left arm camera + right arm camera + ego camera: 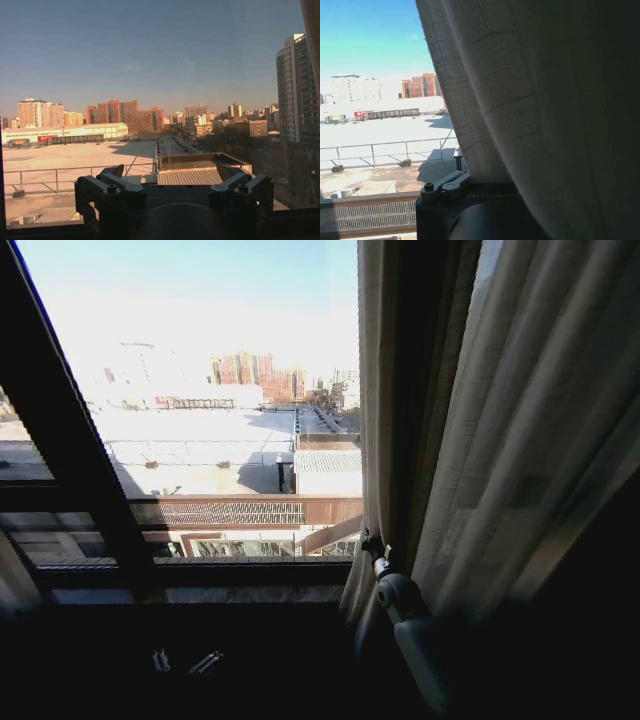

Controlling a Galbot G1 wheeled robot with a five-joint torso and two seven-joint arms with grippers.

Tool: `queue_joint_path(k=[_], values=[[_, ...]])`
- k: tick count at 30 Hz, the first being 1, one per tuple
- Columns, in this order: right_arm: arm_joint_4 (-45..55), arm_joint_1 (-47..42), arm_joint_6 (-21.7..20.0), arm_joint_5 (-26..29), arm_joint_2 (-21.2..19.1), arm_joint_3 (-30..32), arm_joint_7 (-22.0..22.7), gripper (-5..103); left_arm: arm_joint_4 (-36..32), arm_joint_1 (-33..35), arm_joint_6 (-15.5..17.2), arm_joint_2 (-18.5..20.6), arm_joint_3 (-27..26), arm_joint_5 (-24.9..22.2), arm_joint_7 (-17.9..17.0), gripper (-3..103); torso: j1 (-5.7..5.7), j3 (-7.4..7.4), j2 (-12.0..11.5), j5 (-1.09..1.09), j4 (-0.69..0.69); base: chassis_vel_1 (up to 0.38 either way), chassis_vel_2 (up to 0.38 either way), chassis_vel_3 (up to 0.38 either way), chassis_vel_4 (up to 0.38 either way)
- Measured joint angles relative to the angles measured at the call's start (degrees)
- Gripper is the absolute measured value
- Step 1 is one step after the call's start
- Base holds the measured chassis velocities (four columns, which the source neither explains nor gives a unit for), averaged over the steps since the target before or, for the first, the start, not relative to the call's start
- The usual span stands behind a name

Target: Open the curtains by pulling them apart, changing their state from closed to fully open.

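Sheer cream curtains (520, 440) drape the right gripper (375, 550) (jaws hidden); left gripper's (172, 177) jaws apart.

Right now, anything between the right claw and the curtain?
Nothing visible. The right claw is already at the inner edge of the right curtain, with fabric draped against it in the right wrist view. The left claw, open, faces bare window glass.

Sheer woven cloth on the curtains (520, 100), coarse grid weave, matt, softly pleated. The left gripper (172, 187) looks matt black, bolted; window frame (60, 440) dark and dull.
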Motion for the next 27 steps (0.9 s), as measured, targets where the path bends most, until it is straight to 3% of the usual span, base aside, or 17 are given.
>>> queue_joint_path(k=[27], values=[[2.78,-2.85,0.96,-0.13,-0.77,0.94,-0.90,0,1.17,-1.28,0.20,-0.26,1.14,0.69,0.19,100,0.01,0.00,0.00,0.00,0.00,-0.355,-0.355,0.357,0.356]])
